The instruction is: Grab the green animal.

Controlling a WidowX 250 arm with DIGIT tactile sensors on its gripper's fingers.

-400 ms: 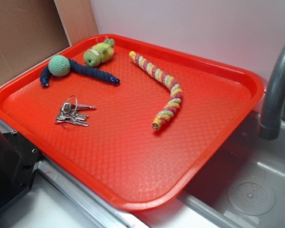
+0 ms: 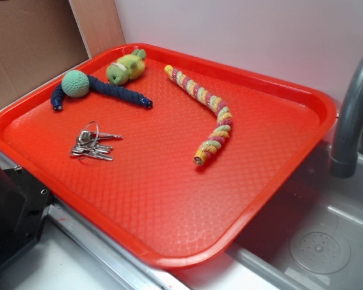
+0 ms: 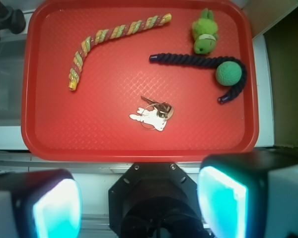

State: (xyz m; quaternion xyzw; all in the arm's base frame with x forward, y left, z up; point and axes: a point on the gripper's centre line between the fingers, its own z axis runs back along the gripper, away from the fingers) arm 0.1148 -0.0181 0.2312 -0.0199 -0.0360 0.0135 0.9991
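Waiting high above the near edge of the red tray [image 3: 139, 151], the tool [image 3: 139, 198] has its two glowing fingers [image 3: 57, 208] spread wide apart with nothing between them. By my reading the approach is the step in hand; no contact is made yet with anything on the tray.

In the wrist view, the green animal [image 3: 204, 34] lies in the far right corner of the tray, close to the rim. In the side view the same toy [image 2: 126, 67] sits at the far left. Just on its near side runs a navy rope with a teal ball [image 3: 228, 73]; the two look close, perhaps touching. A striped crochet snake [image 3: 107, 42] lies to the left and a bunch of keys [image 3: 154, 115] nearer the middle, both well apart from the toy.

The toy's long axis runs near to far. Its round head with the pale band points toward the near side, and its small limbs toward the far rim.

The next move probably calls for travel forward and right, then a descent with the fingers closing across the short width, clear of the rope and rim.
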